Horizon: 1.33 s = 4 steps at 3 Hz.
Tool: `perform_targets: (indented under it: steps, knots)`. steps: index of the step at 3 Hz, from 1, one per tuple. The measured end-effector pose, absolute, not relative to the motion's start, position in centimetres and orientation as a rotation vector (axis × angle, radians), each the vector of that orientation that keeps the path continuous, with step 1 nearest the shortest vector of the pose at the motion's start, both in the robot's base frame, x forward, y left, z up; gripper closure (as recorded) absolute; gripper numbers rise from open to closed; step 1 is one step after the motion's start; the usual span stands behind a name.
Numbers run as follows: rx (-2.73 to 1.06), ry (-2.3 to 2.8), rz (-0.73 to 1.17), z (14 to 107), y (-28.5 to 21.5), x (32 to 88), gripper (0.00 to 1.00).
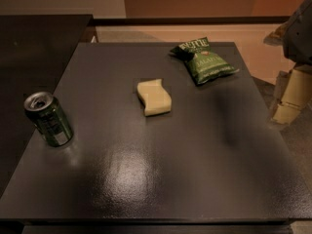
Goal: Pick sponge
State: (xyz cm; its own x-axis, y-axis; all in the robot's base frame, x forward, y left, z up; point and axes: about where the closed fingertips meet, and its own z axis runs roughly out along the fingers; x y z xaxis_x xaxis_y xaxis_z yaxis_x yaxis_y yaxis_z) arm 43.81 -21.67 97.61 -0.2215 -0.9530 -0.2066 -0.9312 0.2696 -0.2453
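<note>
Dark charcoal tabletop is filling most of the view, w/ a patch of light glaring off it near the front edge. Beige floor and a brown wall are showing beyond the far edge.

Item 1, target: the pale yellow soft foam sponge w/ wavy, S-curved sides is lying flat approx. at the table's centre, a little toward the far side. Nothing is touching it, and it is sitting well apart from the other objs.

Item 2, my cream-coloured gripper: it is hanging at the right border of the frame, off the table's right edge and below the grey arm housing. It is showing only in part, but it is wide open. It is not holding the sponge and is hanging well apart from it.

Item 3, bystanders: a green aluminium soda can is standing upright near the left edge. A green crinkled chip bag is lying flat toward the far right corner.

Progress, in my judgement: the task is sitting at its start. No approach, contact or lift is showing. Everything is remaining: reaching in from the right, coming down over the sponge, closing on it, lifting it clear. The lane on the near side of the chip bag is looking unobstructed.
</note>
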Motion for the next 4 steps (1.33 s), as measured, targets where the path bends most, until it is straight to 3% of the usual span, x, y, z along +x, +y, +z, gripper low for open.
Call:
perform_targets:
  steps: [4]
  knots:
    - [-1.799, 2.138, -0.009, 95.2, -17.9, 46.2, 0.00]
